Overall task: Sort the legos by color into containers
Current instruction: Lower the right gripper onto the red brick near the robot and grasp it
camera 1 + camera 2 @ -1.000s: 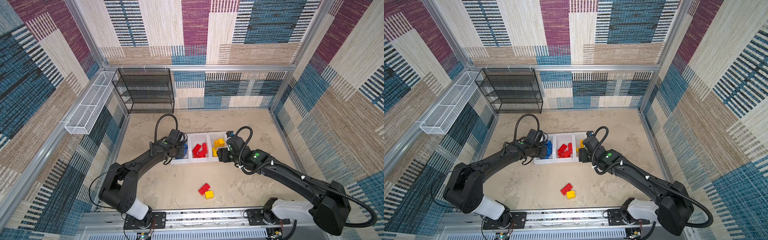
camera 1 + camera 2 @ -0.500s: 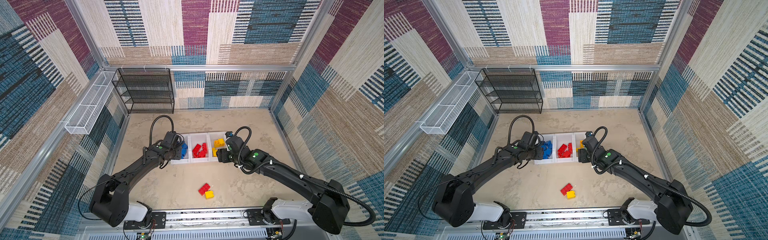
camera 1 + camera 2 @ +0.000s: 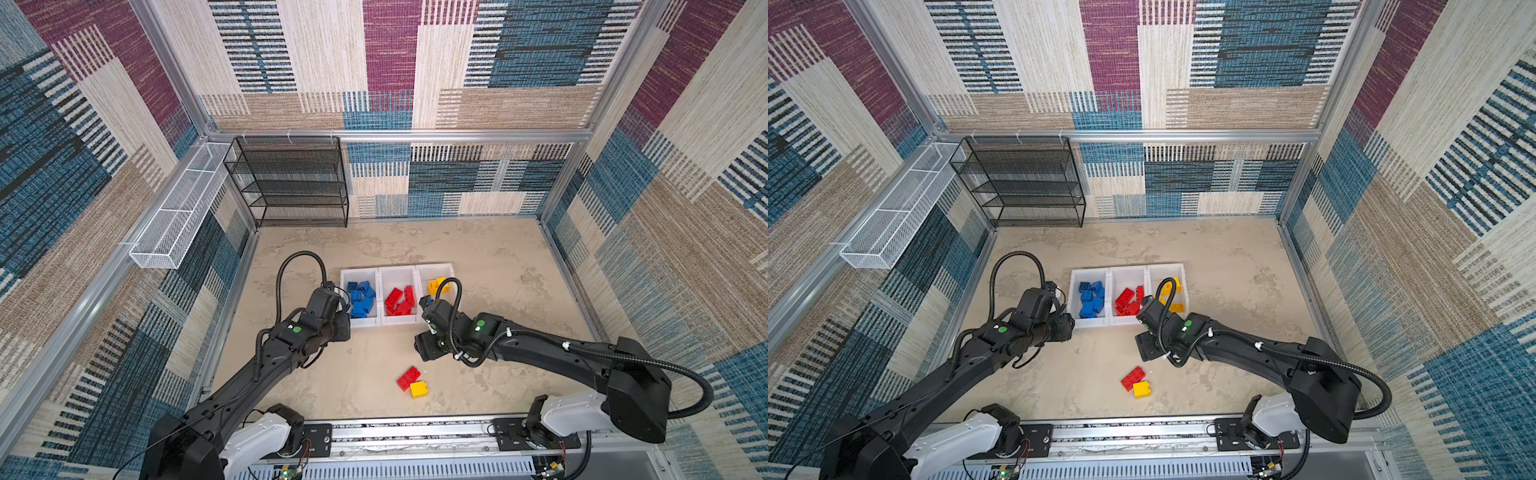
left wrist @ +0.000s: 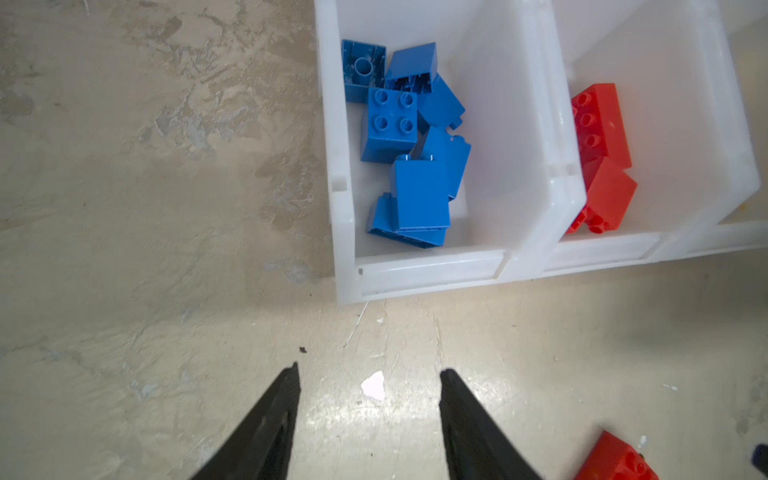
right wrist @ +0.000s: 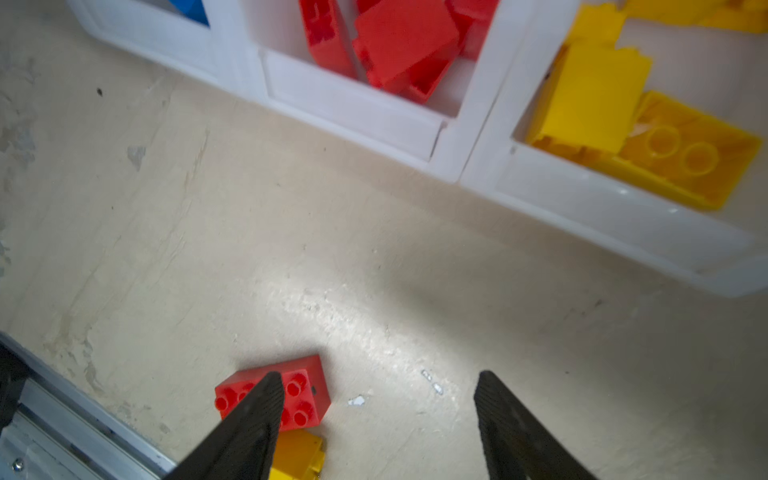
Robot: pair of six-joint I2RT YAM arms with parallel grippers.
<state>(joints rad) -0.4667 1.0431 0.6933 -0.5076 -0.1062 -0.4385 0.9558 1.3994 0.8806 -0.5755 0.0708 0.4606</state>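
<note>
**A:** How far along are we with the sort?

**B:** Nearly through, we'd judge. The row of three white bins holds blue bricks in the end bin on the left arm's side, red bricks in the middle bin and yellow bricks in the other end bin. Only two legos lie outside. An oblong red brick and a square yellow brick touch each other on the counter, well out in front of the bins on the robot's side.

**A:** And our fingers?

**B:** The left fingers are moderately parted with nothing between them, over bare counter just in front of the blue bin's front wall. The right fingers are spread wider and are also empty. They sit between the bins and the loose pair, close to the red brick.

**A:** Touching it?

**B:** One finger overlaps the red brick in the right wrist view, but we can't tell the tip's height. It's probably clear.

**A:** So which step is this?

**B:** Fetching the two stragglers, and we'd give that to the right arm, which is nearer. We'd centre the open fingers over the red brick and turn the wrist to straddle its short width. Then we'd come down without shoving the yellow neighbour, close, and carry it to the middle bin. The yellow one goes to its end bin afterwards.
</note>
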